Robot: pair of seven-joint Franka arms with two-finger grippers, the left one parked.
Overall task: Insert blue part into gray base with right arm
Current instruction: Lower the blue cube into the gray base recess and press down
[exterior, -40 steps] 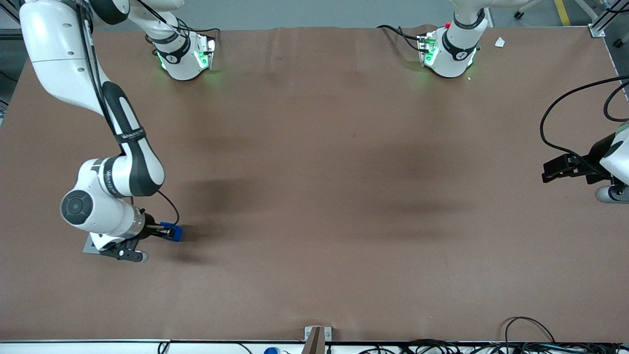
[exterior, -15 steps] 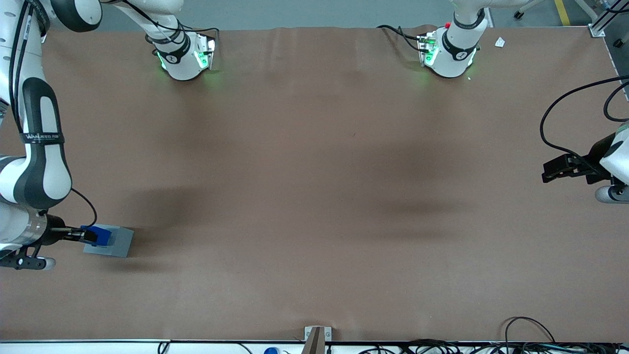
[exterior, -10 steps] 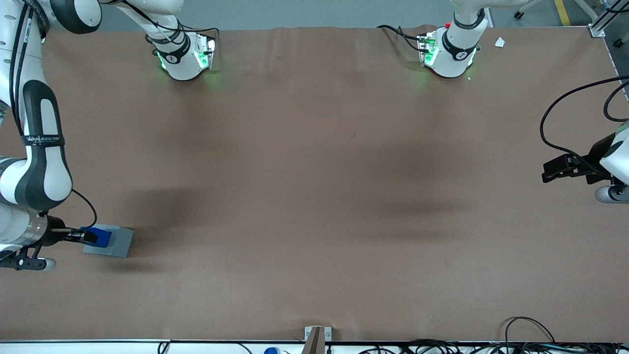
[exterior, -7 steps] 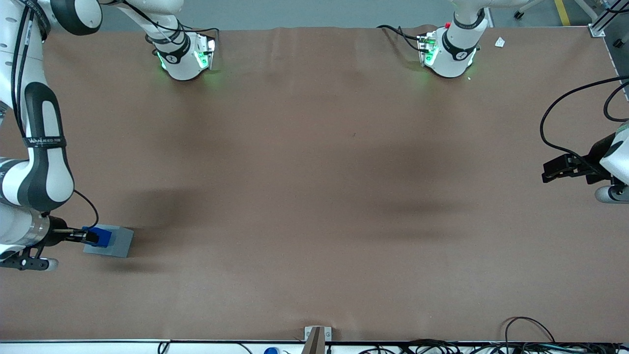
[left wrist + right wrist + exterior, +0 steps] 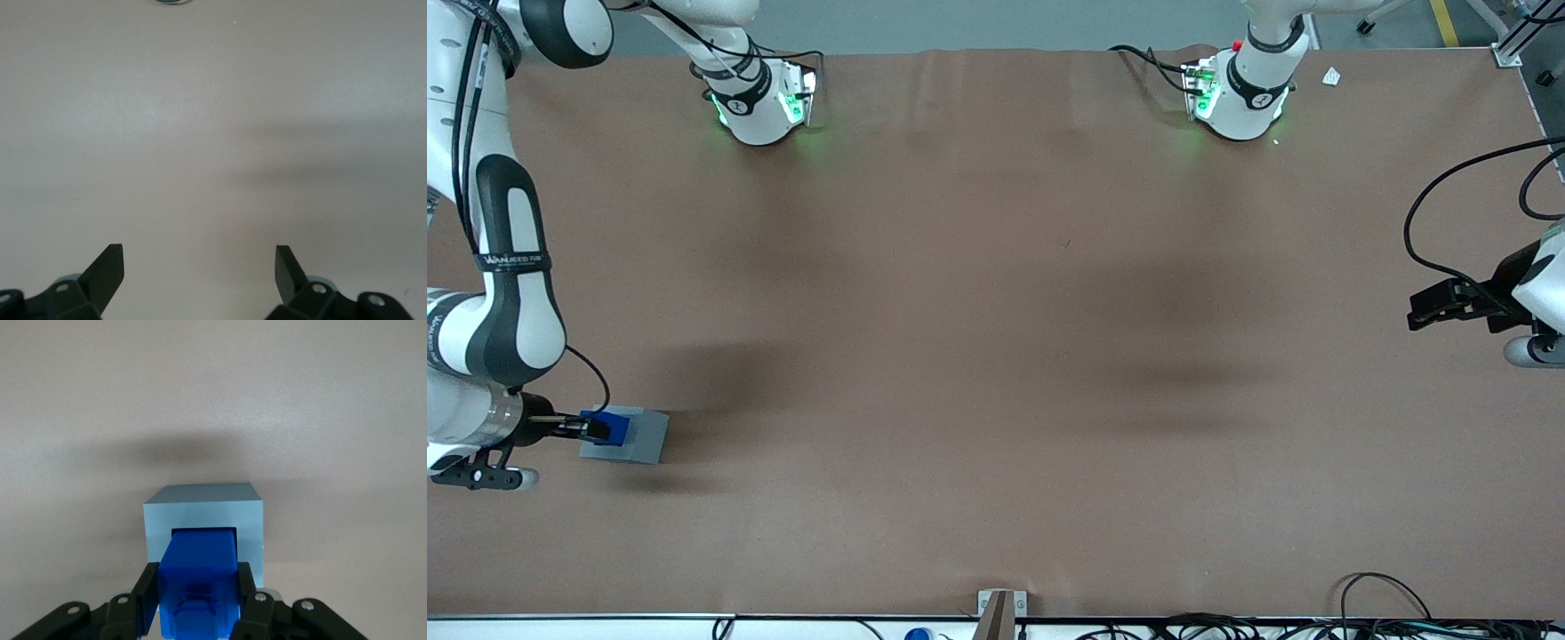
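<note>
Jaws clamped on the blue part (image 5: 199, 577) as the right arm's gripper (image 5: 594, 430) hung directly over the gray base (image 5: 204, 525), at the working arm's end of the table (image 5: 996, 356).

Seen from the wrist, the part's leading end sat in line with the base's square recess, its faces parallel to the opening's walls; whether it had entered could not be told. Judged from that alignment, a straight push down along the part's own axis was what the insertion called for.

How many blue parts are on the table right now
1. The blue part sits clamped in the gripper, at the square opening of the gray base, toward the working arm's end of the table. No other shows; none seems hidden.
</note>
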